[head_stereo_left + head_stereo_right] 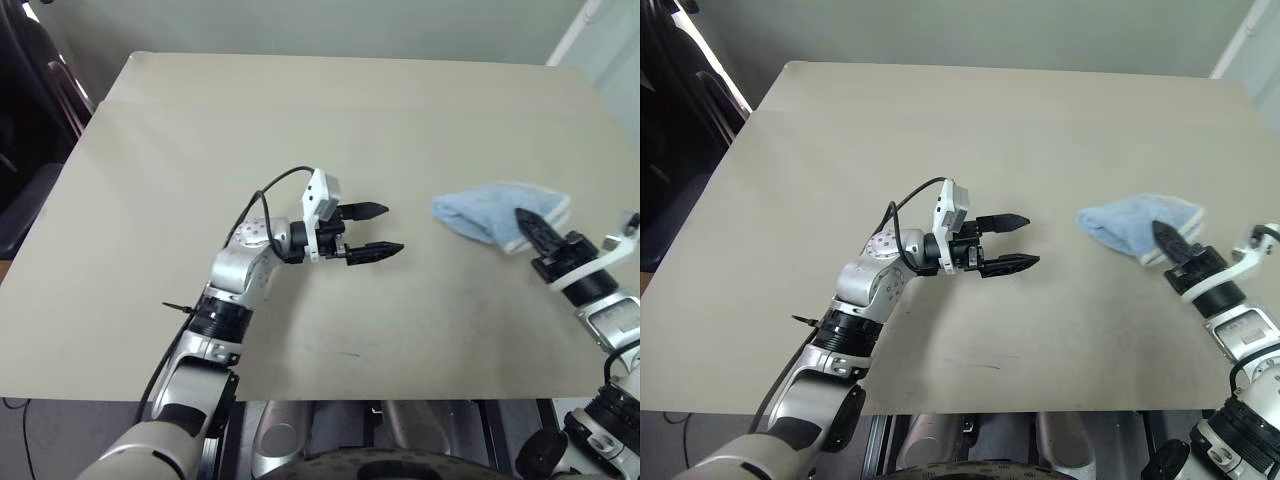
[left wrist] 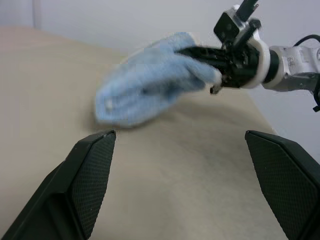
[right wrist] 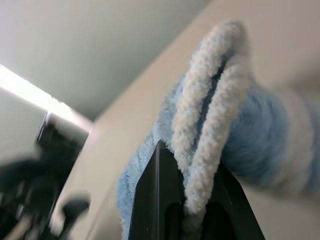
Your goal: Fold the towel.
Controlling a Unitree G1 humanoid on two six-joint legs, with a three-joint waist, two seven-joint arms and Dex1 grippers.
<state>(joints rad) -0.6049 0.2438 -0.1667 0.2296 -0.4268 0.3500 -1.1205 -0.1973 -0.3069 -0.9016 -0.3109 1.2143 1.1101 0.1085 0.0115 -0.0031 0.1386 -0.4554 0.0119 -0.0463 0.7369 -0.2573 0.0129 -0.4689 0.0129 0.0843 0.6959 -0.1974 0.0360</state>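
Pincer positions during a towel fold. Right pincer is being shown clamped on the towel: in the right wrist view the two whitish hem layers are being pinched together between the black fingers, which suggests that two edges are being carried as one so that the cloth can be doubled over. The towel is being held bunched rather than spread, near the right edge of the bench, about midway between the near and far edges; most of it appears to be lifted off the surface, hanging from the right pincer. The small dark mark is present on the bench in both eye views.

Left pincer is being kept with its jaws wide apart and nothing between them, hovering over the middle of the bench and pointing toward the towel, well apart from it. By this placement it is judged to be readying to take a free edge or to pin the cloth while the fold is being laid.

No containers are being used in this scene; the bench is carrying the towel alone.
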